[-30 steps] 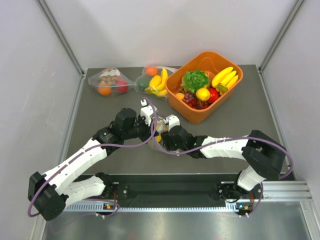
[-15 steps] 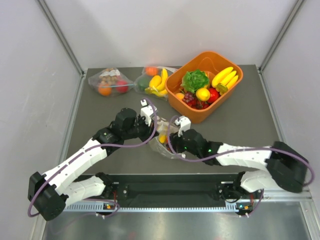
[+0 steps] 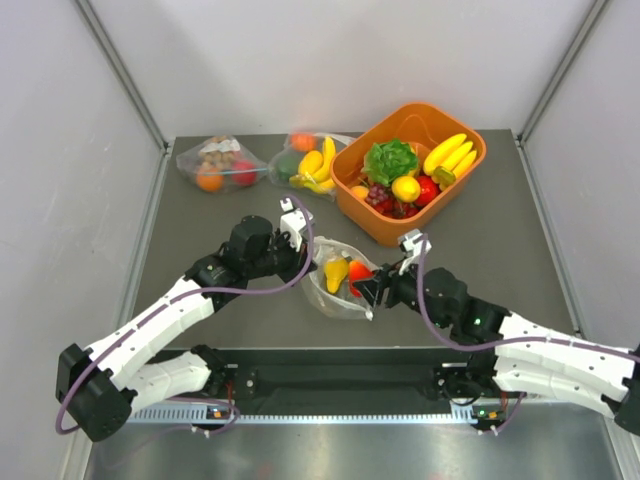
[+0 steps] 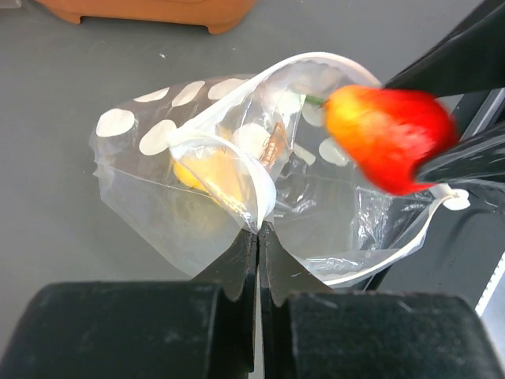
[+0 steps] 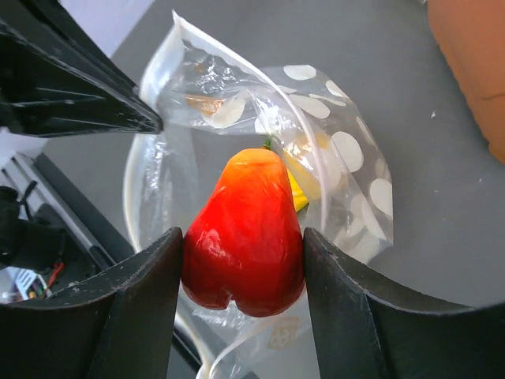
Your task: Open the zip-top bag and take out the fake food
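The clear zip-top bag with cream polka dots lies open in the middle of the table; it also shows in the left wrist view and the right wrist view. My left gripper is shut on the bag's rim. My right gripper is shut on a glossy red-orange fruit and holds it just outside the bag's mouth; the fruit also shows in the left wrist view and the top view. A yellow piece is still inside the bag.
An orange bin with lettuce, bananas, a lemon and red fruit stands at the back right. Two plain clear bags of toy food lie at the back. The table's front rail runs below the arms.
My right gripper has drawn back to the right out of the bag with the red fruit in it. The left gripper has kept its hold on the rim.
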Robot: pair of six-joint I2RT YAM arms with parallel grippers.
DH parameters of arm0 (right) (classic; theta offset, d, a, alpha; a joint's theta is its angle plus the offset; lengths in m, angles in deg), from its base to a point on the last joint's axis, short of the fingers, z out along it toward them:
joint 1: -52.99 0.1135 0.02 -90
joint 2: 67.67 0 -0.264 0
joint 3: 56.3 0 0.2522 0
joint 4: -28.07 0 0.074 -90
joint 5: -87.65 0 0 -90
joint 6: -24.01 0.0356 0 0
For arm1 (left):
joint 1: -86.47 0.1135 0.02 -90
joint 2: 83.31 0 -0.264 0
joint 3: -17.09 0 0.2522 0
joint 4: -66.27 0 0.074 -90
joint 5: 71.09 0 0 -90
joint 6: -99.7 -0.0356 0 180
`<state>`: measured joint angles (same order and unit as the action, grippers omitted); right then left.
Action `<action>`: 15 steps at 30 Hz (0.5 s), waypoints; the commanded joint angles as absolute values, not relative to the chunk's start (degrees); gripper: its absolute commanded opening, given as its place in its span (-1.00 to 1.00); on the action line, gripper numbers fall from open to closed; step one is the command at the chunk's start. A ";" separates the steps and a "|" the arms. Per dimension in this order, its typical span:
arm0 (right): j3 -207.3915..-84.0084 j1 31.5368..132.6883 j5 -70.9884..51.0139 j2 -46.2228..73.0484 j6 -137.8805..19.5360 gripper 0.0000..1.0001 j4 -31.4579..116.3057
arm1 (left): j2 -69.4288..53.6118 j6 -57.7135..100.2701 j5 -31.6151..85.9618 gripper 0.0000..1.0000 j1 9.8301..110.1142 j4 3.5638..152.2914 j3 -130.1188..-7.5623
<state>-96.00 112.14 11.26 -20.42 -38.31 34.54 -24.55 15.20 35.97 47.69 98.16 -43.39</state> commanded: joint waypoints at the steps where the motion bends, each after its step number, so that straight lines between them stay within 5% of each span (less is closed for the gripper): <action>1: -99.50 112.49 11.89 -26.69 -38.47 -0.66 39.53 | -25.04 15.24 35.70 -1.00 47.80 96.29 -45.36; 15: -118.38 109.34 22.07 -31.65 -51.03 -0.67 54.30 | -24.96 15.24 35.26 -1.00 47.80 96.38 -45.45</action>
<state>-111.93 111.22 16.70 -33.32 -45.39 51.78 -24.55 15.20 35.69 47.69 98.18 -43.39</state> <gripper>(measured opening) 0.571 0.019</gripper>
